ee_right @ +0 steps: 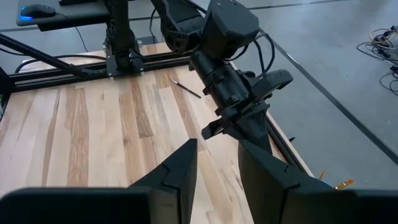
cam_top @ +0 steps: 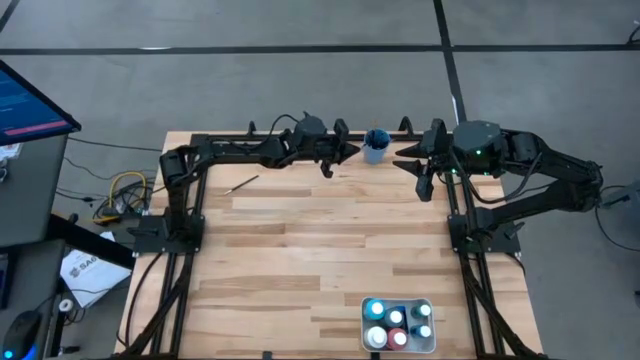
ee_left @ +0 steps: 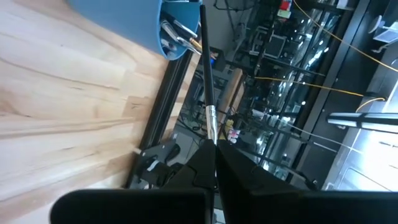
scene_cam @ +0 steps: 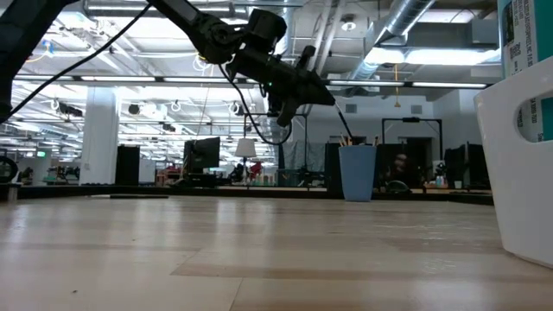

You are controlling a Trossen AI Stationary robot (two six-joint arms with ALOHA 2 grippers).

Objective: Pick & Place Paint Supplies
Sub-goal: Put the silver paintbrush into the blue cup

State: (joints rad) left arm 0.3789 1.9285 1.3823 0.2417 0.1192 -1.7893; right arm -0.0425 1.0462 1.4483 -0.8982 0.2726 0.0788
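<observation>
Your left gripper (cam_top: 352,151) is pressed together on a brush (ee_left: 206,74), and it hangs above the worktop's far edge, just beside the blue cup (cam_top: 376,146). In the left wrist view the brush runs straight out from between the dark fingers (ee_left: 239,180), its metal ferrule close to them and its far end reaching up to the cup's rim, where other brushes (ee_left: 177,32) already lie inside. The low view shows this gripper (scene_cam: 324,95) raised well clear of the wood, a little higher than the cup (scene_cam: 357,172), with brush ends (scene_cam: 346,138) sticking out of the cup's top.

Your right gripper (cam_top: 407,153) faces it from the cup's other side, also over the far edge. Its fingers (ee_right: 176,167) stand partly spread with a clear gap between them and nothing in that gap.

One more brush (cam_top: 243,184) lies flat on the worktop (cam_top: 300,240) toward the far left corner, well apart from the cup; the right wrist view shows it (ee_right: 186,88) beside the left arm.

The white tray (cam_top: 398,325) sits at the near edge, toward the right corner, with the paint bottles (cam_top: 397,318) standing upright in it, light caps up. In the low view its wall (scene_cam: 518,164) fills the right side.
</observation>
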